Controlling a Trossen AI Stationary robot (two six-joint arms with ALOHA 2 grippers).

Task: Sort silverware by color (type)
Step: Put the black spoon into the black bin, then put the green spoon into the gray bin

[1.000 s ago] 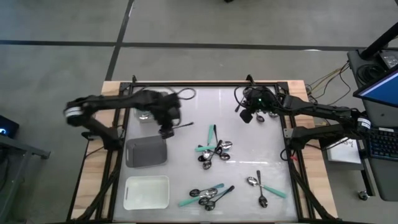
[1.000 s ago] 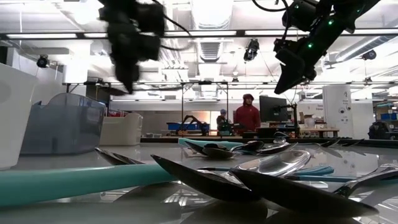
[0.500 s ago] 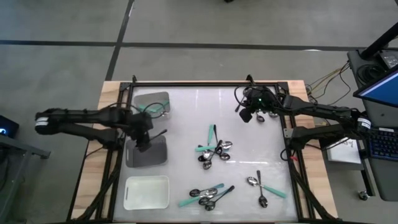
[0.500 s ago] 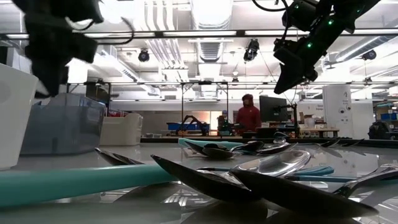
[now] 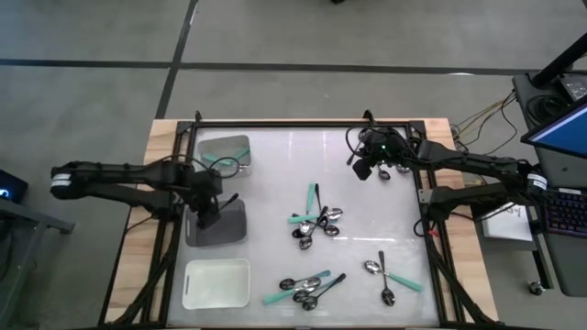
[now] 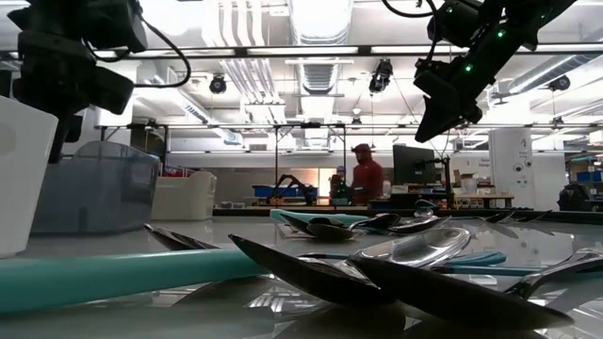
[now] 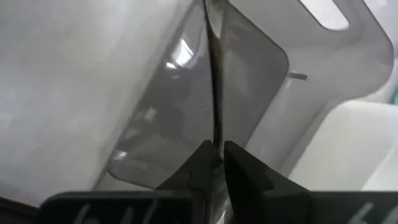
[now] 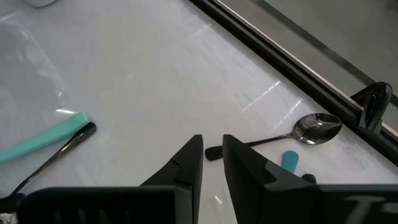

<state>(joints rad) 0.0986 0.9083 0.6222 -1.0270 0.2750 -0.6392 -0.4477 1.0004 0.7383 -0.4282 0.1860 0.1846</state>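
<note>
My left gripper (image 5: 209, 213) hangs over the grey tray (image 5: 229, 229) at the table's left, shut on a black-handled spoon (image 5: 230, 198). My right gripper (image 5: 364, 170) hovers above the far right of the table, open by a narrow gap with nothing in it (image 8: 212, 155). A black-handled spoon (image 8: 273, 140) and teal-handled spoons (image 8: 43, 140) lie flat on the table below it. Loose silverware lies in three heaps: mid-table (image 5: 314, 220), near edge (image 5: 307, 286) and near right (image 5: 385, 273). A clear tray (image 5: 223, 151) at the far left holds teal-handled spoons. My left gripper pinches the spoon's thin dark handle (image 7: 214, 127) between its two fingers. The fingers point steeply down from above. The handle runs on past the fingertips over the grey tray (image 7: 180, 106). Whether the spoon touches the tray cannot be told.
A white tray (image 5: 215, 282) stands near the front left, beside the grey one. A black frame rail (image 5: 303, 125) runs along the table's far edge. Bare tabletop lies between the trays and the spoon heaps. People stand in the room far behind the table (image 6: 366, 177).
My left gripper has carried the black-handled spoon from the middle-left of the table toward the left edge and a little nearer, sinking over the grey tray while its wrist rolled. Most of the move came early; it has since nearly stopped.
</note>
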